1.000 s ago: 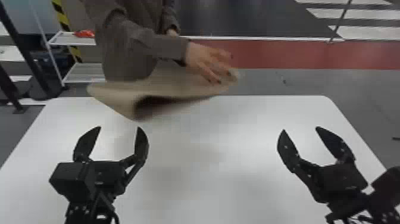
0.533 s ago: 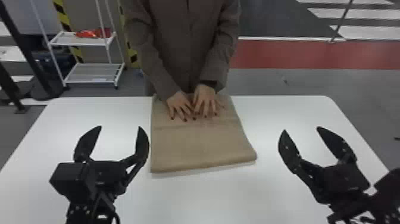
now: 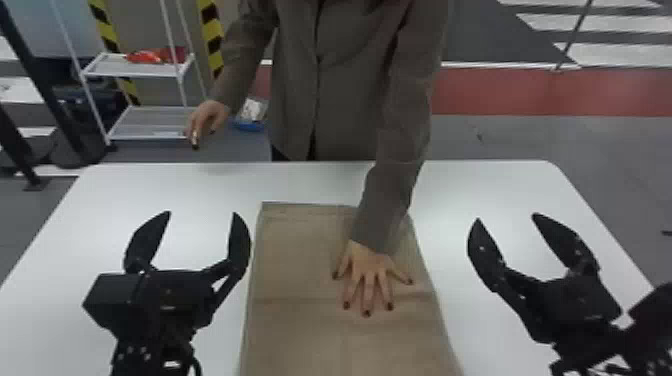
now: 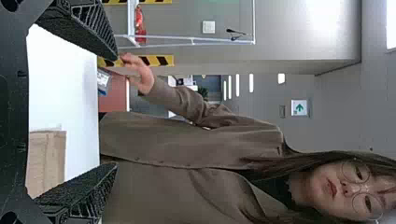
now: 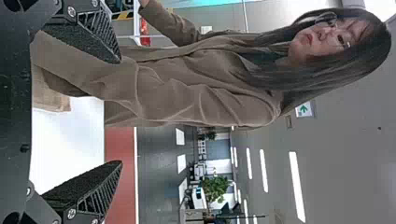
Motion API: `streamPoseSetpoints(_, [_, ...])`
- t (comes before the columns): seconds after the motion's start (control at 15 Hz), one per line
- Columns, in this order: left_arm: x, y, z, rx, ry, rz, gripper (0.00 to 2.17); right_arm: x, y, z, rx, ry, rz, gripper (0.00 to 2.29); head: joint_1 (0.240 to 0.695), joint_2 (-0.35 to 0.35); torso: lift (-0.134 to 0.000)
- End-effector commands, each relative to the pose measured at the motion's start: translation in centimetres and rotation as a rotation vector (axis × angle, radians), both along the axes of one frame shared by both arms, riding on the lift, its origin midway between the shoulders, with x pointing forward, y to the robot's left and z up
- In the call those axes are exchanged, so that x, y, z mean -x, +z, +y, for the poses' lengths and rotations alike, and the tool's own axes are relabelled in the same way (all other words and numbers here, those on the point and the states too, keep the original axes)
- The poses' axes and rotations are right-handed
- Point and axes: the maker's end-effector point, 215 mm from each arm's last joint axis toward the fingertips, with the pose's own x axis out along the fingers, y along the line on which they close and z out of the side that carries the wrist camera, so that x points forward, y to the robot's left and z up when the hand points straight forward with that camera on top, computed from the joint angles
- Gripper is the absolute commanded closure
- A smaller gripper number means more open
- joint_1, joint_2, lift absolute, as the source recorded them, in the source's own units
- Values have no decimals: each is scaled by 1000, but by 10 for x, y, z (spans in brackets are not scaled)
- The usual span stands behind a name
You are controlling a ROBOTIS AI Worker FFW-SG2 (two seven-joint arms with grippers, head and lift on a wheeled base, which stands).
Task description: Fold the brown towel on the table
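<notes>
Brown towel [image 3: 300, 280]: lay flat along the middle of the white table [image 3: 500, 180], running out of the head view on the near side.
Hand on the towel [image 3: 367, 275]: pressed down in the head view, fanned wide, a little right of centre.
Other hand [image 3: 205, 122]: hung in the air past the table's far edge, to the left.
Left gripper [image 3: 202, 213]: stood spread and empty, just left of the towel.
Right gripper [image 3: 506, 216]: stood spread and empty too, over on the right.
Finger pads [image 4: 77, 186]: looked grainy and ribbed in the wrist views, smooth and curved in the head view.
Leafy plant [image 5: 215, 189]: appeared in the right wrist view.
Change: slid nearer since half a second before, from under both hands to under one.
Cloth: looked matte, straight-edged and lightly creased.
</notes>
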Motion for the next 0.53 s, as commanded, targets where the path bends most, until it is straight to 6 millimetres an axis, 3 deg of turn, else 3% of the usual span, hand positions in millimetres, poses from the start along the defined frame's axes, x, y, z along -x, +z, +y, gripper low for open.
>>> streamPoseSetpoints(0.0, [0,0,0,1,0,-1,76,0,0,0,1,1,0,127,695,-24,-119])
streamPoseSetpoints(0.47, [0,-2,1,0,2,3,76,0,-1,1,-1,1,1,127,695,-23,-119])
